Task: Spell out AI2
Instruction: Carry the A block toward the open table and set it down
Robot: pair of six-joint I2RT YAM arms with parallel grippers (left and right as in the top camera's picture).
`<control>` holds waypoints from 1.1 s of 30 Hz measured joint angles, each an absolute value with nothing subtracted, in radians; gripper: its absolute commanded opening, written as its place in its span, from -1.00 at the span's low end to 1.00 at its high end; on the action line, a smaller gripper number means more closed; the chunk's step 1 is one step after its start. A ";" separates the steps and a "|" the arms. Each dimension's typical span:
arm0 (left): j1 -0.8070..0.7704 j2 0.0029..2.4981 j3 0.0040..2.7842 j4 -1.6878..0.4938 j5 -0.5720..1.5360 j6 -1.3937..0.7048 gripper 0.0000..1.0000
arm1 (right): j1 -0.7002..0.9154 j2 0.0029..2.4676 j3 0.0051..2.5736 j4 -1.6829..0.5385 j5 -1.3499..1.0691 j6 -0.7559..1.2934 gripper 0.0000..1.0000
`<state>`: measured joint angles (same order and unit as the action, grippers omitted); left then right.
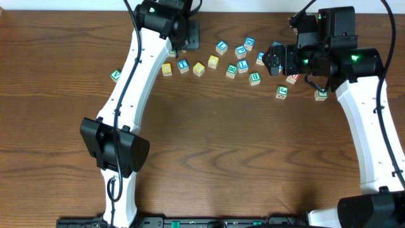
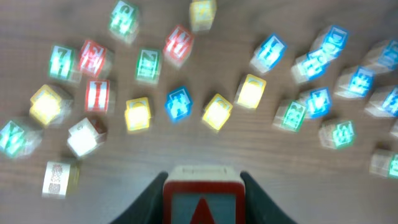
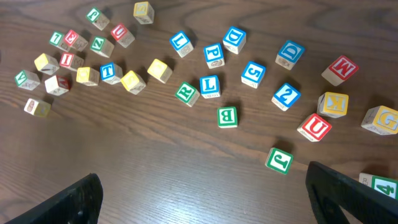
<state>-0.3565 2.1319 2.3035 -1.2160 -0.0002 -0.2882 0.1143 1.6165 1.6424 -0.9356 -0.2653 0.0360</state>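
Note:
My left gripper [image 2: 203, 208] is shut on a red-framed block [image 2: 203, 198] whose face shows a red A-like peak. It hangs above the table, near the left part of the block scatter [image 1: 182, 43]. My right gripper [image 3: 205, 199] is open and empty above the right part of the scatter [image 1: 276, 58]. A blue "2" block [image 3: 286, 95] lies ahead of it to the right. A red "I" block [image 3: 67, 60] sits in the far left cluster and also shows in the left wrist view [image 2: 98, 96]. A blue "I" block [image 3: 181, 43] lies further back.
Several letter blocks lie in a band across the back of the table, among them green "B" [image 3: 227, 116], green "J" [image 3: 279, 160], red "U" [image 3: 314, 127] and yellow "K" [image 3: 333, 104]. A green block [image 1: 115, 76] sits at the left. Bare wood [image 1: 240, 158] fills the front.

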 measured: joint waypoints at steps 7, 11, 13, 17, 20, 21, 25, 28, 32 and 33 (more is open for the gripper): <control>-0.359 2.138 2.279 -1.373 0.000 -0.339 -0.53 | 0.114 1.617 1.642 -0.935 -0.265 0.036 0.98; -0.366 2.138 2.179 -1.372 -0.001 -0.366 -0.56 | 0.114 1.617 1.642 -0.936 -0.265 0.036 0.98; -0.372 2.141 2.115 -1.361 0.000 -0.375 -0.56 | 0.114 1.617 1.642 -0.935 -0.265 0.036 0.99; -0.394 2.146 1.999 -1.302 -0.001 -0.391 -0.62 | 0.114 1.617 1.642 -0.936 -0.265 0.036 0.98; -0.419 2.149 1.938 -1.226 -0.003 -0.393 -0.62 | 0.114 1.617 1.642 -0.936 -0.265 0.036 0.99; -0.426 2.149 1.925 -1.196 -0.003 -0.393 -0.62 | 0.114 1.617 1.642 -0.936 -0.265 0.036 0.99; -0.461 2.149 1.853 -1.049 -0.003 -0.394 -0.62 | 0.114 1.617 1.642 -0.936 -0.265 0.036 0.99; -0.482 2.149 1.780 -0.953 -0.003 -0.398 -0.62 | 0.114 1.617 1.642 -0.936 -0.265 0.036 0.99; -0.496 2.149 1.673 -0.830 -0.004 -0.413 -0.62 | 0.114 1.617 1.642 -0.935 -0.265 0.036 0.98; -0.498 2.149 1.643 -0.804 -0.008 -0.423 -0.63 | 0.114 1.617 1.642 -0.936 -0.265 0.036 0.98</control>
<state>-0.4976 2.1490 1.6428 -0.8036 -0.0078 -0.4232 0.1143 1.6165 1.6424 -0.9356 -0.2649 0.0360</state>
